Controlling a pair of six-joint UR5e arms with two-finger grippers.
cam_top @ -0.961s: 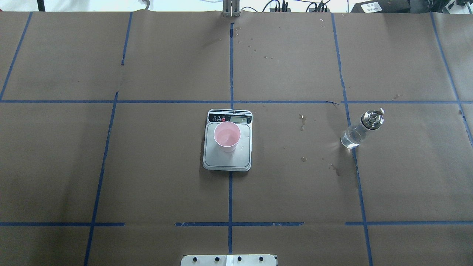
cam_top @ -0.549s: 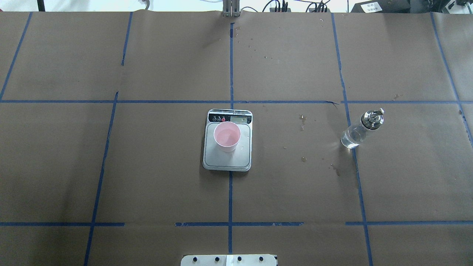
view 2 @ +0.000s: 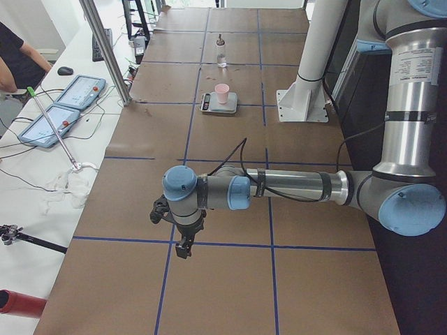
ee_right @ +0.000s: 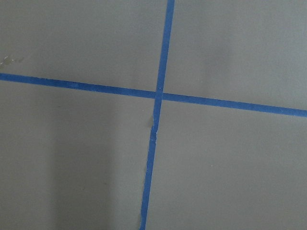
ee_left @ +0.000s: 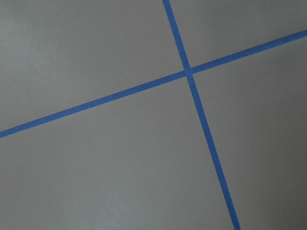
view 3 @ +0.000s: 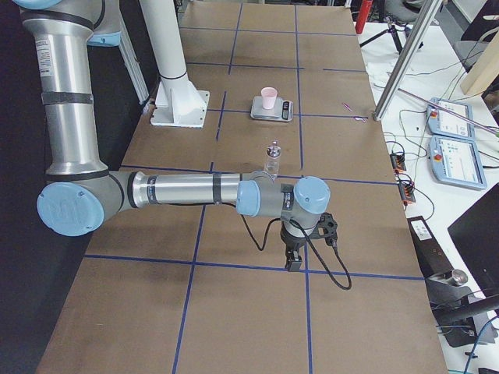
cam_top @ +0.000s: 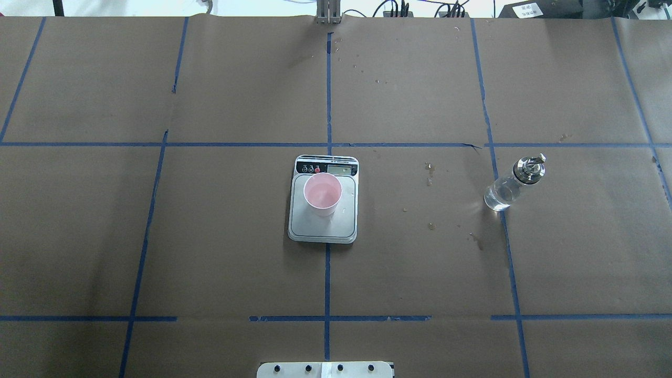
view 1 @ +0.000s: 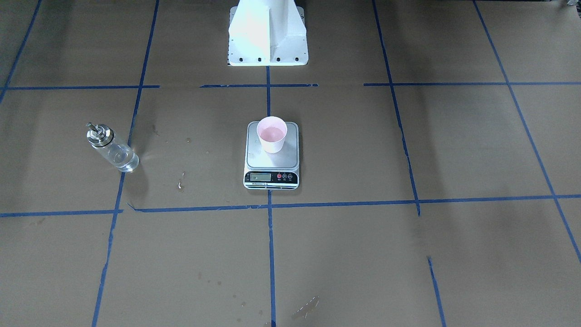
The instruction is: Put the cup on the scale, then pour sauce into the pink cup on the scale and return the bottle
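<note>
the cup [cam_top: 322,193] is sitting upright on the scale [cam_top: 338,227] for weighing, the bottle [cam_top: 512,185] standing well apart. the left gripper [view 2: 183,248] and right gripper [view 3: 294,263] are hanging clear; their opening cannot be told.

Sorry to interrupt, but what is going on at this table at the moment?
Nothing is being handled. The pink cup stands on the scale, and the glass bottle stands alone on the table to the robot's right. The left gripper and right gripper hang near the table's ends, far from both; open or shut, I cannot tell.
</note>
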